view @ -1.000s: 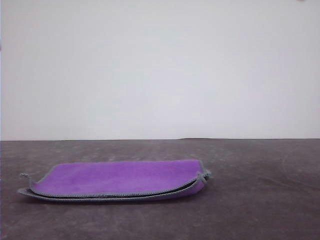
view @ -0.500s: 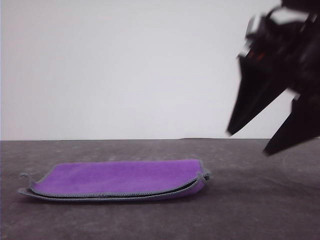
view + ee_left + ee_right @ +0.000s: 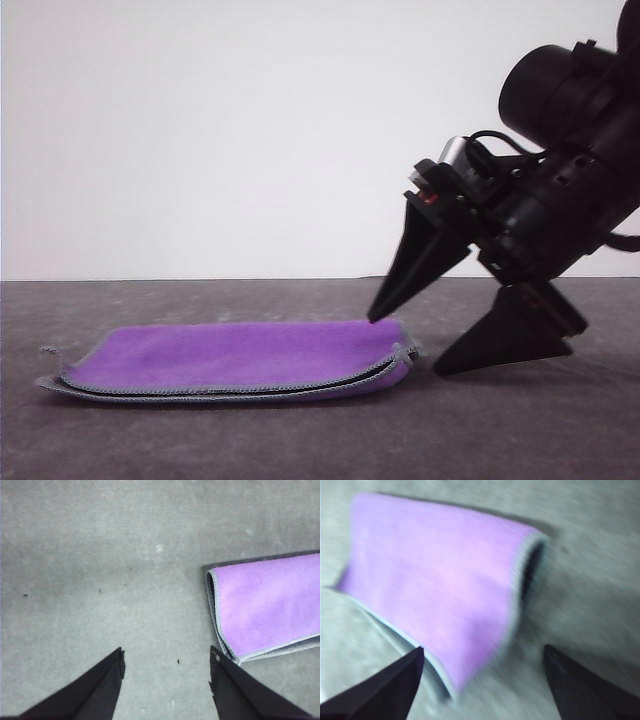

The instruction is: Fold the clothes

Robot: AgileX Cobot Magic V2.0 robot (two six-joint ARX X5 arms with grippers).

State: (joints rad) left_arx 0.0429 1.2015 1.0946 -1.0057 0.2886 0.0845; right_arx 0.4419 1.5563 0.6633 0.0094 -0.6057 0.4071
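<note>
The right tool (image 3: 402, 346), prongs spread wide, straddled the folded end of the small purple cloth with grey stitched edging (image 3: 240, 357) lying on the grey worktop (image 3: 520, 430), probably needing to close next for another fold.

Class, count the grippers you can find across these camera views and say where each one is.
2. The right gripper hangs open at the purple cloth's right end; the left gripper is open over bare table beside the cloth.
</note>
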